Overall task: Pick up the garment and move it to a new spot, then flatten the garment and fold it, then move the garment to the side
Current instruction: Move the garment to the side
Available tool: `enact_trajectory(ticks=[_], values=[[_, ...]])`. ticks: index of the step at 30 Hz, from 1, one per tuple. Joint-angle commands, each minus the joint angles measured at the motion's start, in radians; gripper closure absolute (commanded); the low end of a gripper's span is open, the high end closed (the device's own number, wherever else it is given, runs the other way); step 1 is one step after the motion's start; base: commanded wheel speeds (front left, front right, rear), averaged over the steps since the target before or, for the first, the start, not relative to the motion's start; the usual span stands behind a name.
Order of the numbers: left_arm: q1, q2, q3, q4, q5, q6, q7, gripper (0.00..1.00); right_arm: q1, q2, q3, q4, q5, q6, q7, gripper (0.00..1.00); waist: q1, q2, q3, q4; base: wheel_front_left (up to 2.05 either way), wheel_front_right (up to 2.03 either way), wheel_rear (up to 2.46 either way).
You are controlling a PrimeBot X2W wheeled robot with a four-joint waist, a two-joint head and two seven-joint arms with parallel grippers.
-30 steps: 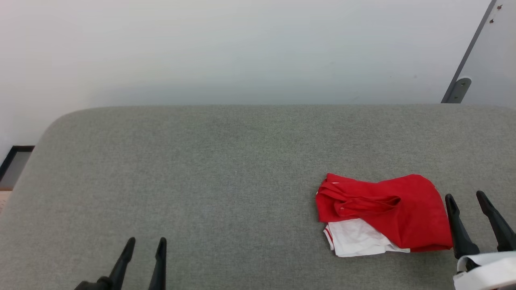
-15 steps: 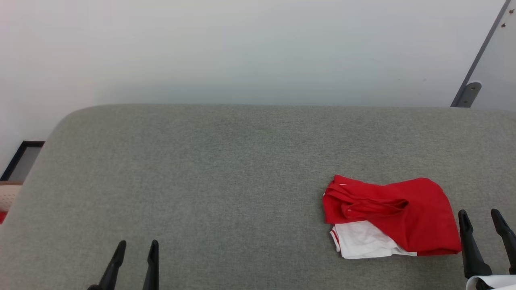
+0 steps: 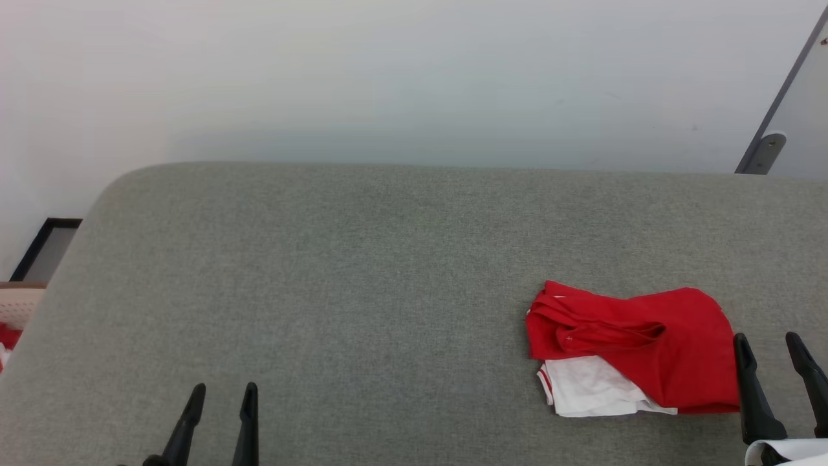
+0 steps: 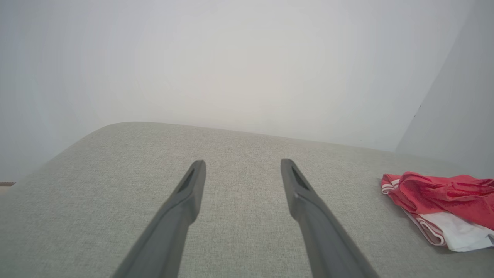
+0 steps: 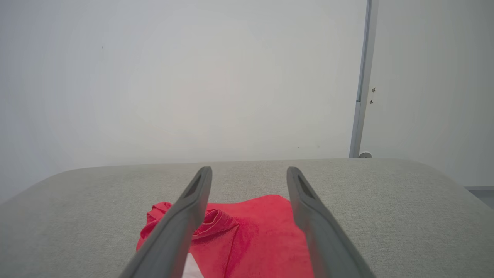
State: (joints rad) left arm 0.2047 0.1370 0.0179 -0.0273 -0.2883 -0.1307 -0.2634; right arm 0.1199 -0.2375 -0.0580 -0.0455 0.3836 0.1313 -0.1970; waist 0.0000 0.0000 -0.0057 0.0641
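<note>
Not done yet: garment (image 3: 637, 343) lies loosely bundled at the table's (image 3: 362, 272) right side, unmoved; only the head camera panned. Right gripper (image 3: 765, 340) is beside it, left gripper (image 3: 225, 388) idle; fingers (image 3: 750, 388) open on both, holding nothing.

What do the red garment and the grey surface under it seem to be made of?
The garment: soft, probably knitted cloth, matte red with a white part; it creases and folds limply. The grey surface: woven fabric covering, matte and finely speckled; its rounded edge suggests padding beneath, though this is uncertain.
</note>
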Motion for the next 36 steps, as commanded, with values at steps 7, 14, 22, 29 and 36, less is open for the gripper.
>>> enact_trajectory(ticks=[7, 14, 22, 29, 36], values=[[-0.028, -0.011, 0.001, -0.004, 0.009, 0.000, -0.001, 0.00, -0.054, -0.035, 0.000, 0.005, -0.038, -0.001, 0.073, 0.00, 0.0000, 0.0000, 0.030, 0.010, 0.00, 0.00, 0.00], [-0.090, -0.019, -0.035, 0.009, 0.000, 0.000, -0.001, 0.00, -0.173, -0.197, 0.084, 0.105, 0.022, -0.001, 0.426, 0.00, 0.0000, 0.0000, 0.098, 0.022, 0.00, 0.00, 0.00], [-0.171, -0.020, -0.072, 0.022, -0.016, 0.000, -0.001, 0.00, -0.280, -0.386, 0.120, 0.141, 0.220, -0.001, 0.874, 0.00, 0.0000, 0.0000, 0.202, 0.034, 0.00, 0.00, 0.00], [-0.263, -0.007, -0.124, 0.032, -0.032, 0.000, -0.001, 0.00, -0.402, -0.430, 0.182, 0.153, 0.273, -0.001, 1.076, 0.00, 0.0000, 0.0000, 0.308, 0.033, 0.00, 0.00, 0.00], [-0.352, 0.014, -0.167, 0.061, -0.037, 0.000, -0.001, 0.00, -0.453, -0.377, 0.251, 0.224, 0.262, -0.001, 1.059, 0.14, 0.0000, 0.0000, 0.359, 0.037, 0.00, 0.00, 0.00]])
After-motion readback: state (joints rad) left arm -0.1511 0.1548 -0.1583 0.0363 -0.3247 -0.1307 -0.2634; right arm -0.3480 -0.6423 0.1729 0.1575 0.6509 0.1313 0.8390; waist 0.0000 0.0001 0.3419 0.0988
